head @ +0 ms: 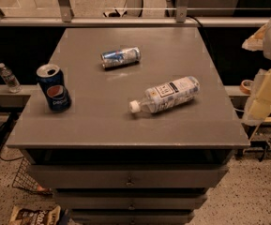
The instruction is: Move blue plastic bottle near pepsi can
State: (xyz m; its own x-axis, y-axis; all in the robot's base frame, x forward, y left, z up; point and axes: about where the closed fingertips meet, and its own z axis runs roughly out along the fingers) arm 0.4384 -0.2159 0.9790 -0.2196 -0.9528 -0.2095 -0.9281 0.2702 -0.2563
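Lying on its side right of centre on the grey table (125, 130), the clear bluish plastic bottle (168, 94) points its white cap left toward the upright dark-blue Pepsi can (54, 89), well apart. Its base faces the pale gripper (265, 95) off the right edge; that is open.
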